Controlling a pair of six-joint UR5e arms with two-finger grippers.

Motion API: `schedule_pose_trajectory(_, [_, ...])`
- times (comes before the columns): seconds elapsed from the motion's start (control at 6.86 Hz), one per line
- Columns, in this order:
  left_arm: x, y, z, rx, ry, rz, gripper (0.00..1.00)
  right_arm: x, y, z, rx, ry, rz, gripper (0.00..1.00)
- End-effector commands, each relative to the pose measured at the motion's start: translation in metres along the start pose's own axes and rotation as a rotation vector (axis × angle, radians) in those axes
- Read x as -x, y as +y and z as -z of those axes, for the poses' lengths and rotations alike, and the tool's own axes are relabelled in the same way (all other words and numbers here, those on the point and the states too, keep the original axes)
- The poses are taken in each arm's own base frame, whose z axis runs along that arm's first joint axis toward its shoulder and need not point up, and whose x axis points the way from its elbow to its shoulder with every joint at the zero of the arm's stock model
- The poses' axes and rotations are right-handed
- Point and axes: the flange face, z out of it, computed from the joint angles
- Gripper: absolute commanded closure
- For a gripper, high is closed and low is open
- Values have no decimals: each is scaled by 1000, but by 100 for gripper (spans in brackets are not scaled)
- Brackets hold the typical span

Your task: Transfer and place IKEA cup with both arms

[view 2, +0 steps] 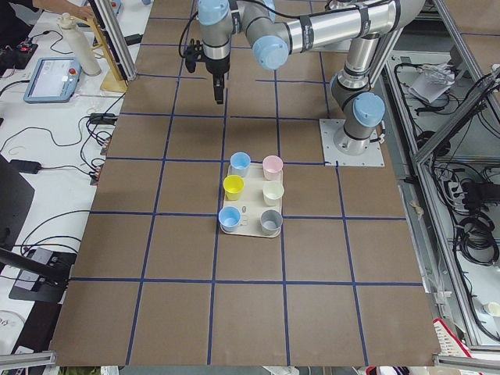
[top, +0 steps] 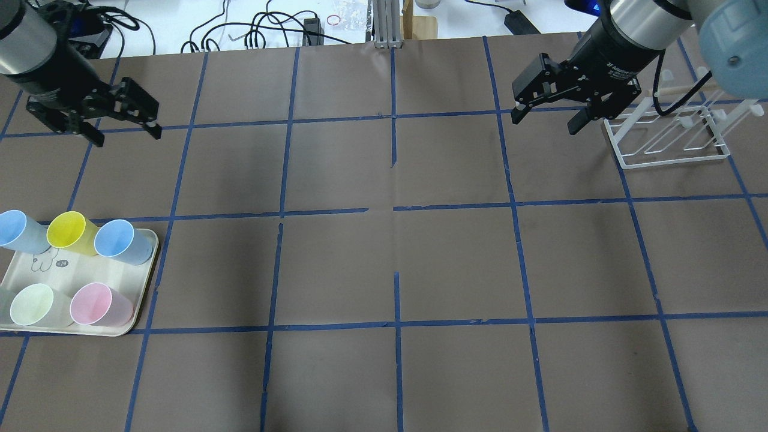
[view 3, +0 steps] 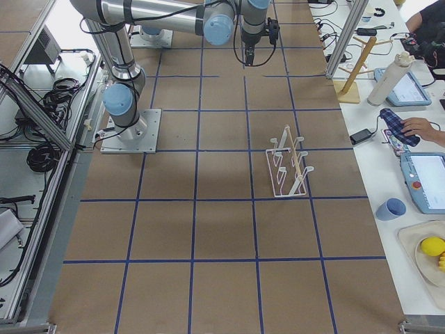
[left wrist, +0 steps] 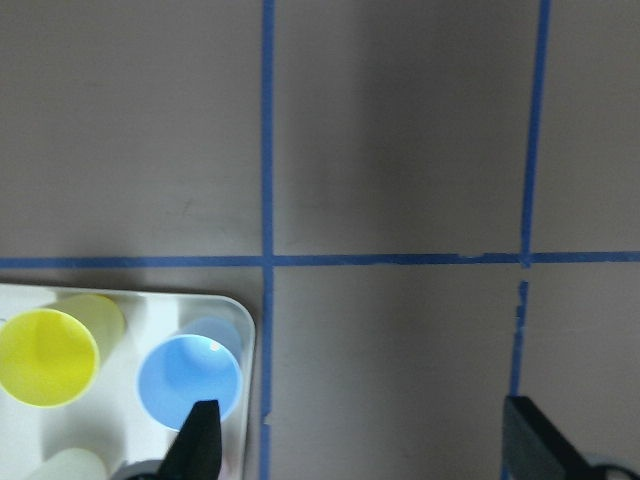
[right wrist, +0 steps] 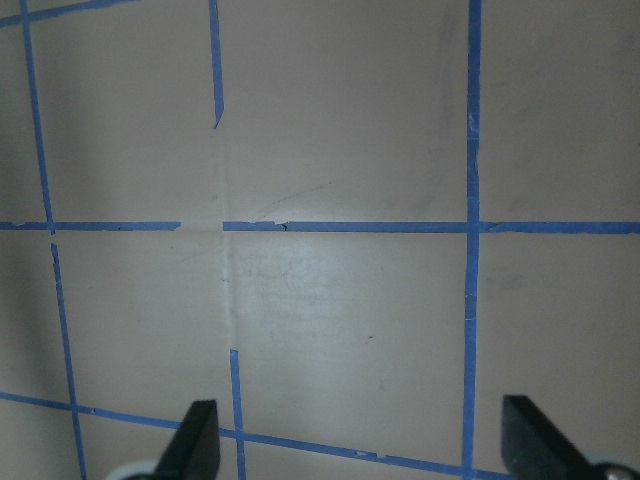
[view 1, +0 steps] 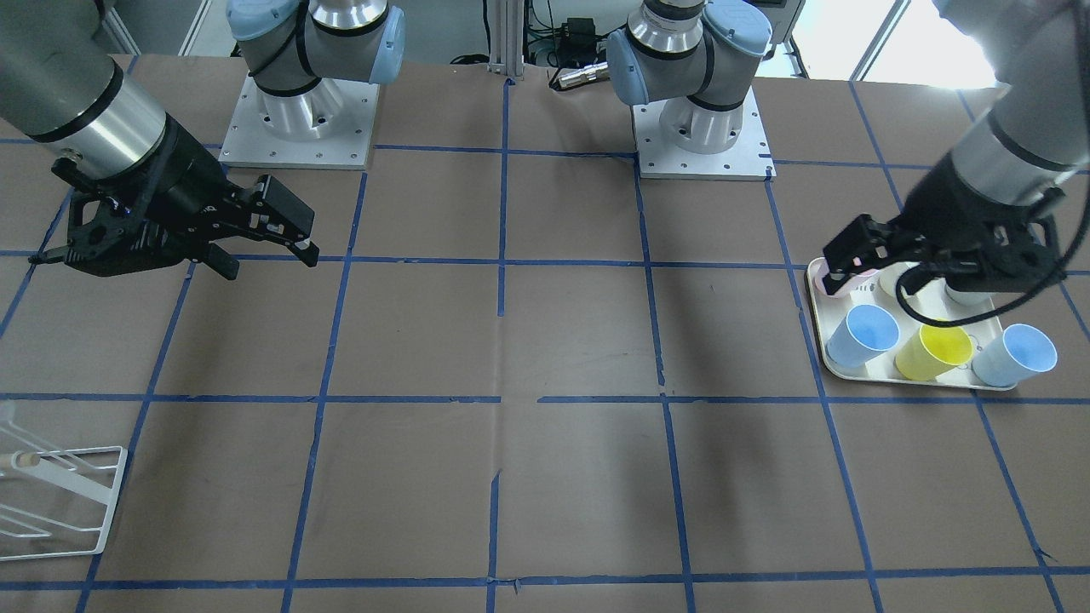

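The pale powder-blue IKEA cup [top: 17, 230] stands on the cream tray [top: 139, 282] at its far left corner; it also shows in the front view [view 1: 1018, 355]. Beside it stand a yellow cup [top: 67, 230] and a deeper sky-blue cup [top: 119, 240]. My left gripper [top: 127, 135] hangs open and empty high above the table, beyond the tray. Its wrist view shows the yellow cup [left wrist: 45, 355] and the sky-blue cup [left wrist: 190, 380], not the pale one. My right gripper [top: 545, 123] is open and empty at the far right, over bare table.
A pale green cup [top: 35, 303] and a pink cup [top: 98, 303] stand in the tray's near row, with a grey cup [view 2: 271, 221] at its end. A white wire rack [top: 666, 141] stands just right of the right gripper. Blue tape lines grid the brown table.
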Motion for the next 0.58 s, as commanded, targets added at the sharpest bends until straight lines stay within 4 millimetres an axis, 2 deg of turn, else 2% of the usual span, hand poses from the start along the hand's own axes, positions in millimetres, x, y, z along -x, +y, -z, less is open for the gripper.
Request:
schedule_pose_trajectory(0.0, [-101, 48, 26, -37, -53, -9, 0, 0, 1, 1, -2, 3, 1, 0])
schedule_pose_trajectory(0.15, [-112, 63, 39, -46, -46, -31, 0, 0, 1, 1, 2, 6, 0, 0])
schedule_pose_trajectory(0.29, [-111, 70, 47, -57, -43, -49, 0, 0, 1, 1, 2, 6, 0, 0])
schedule_pose_trajectory(0.44, [-106, 69, 46, -56, -42, -48, 0, 0, 1, 0, 2, 6, 0, 0])
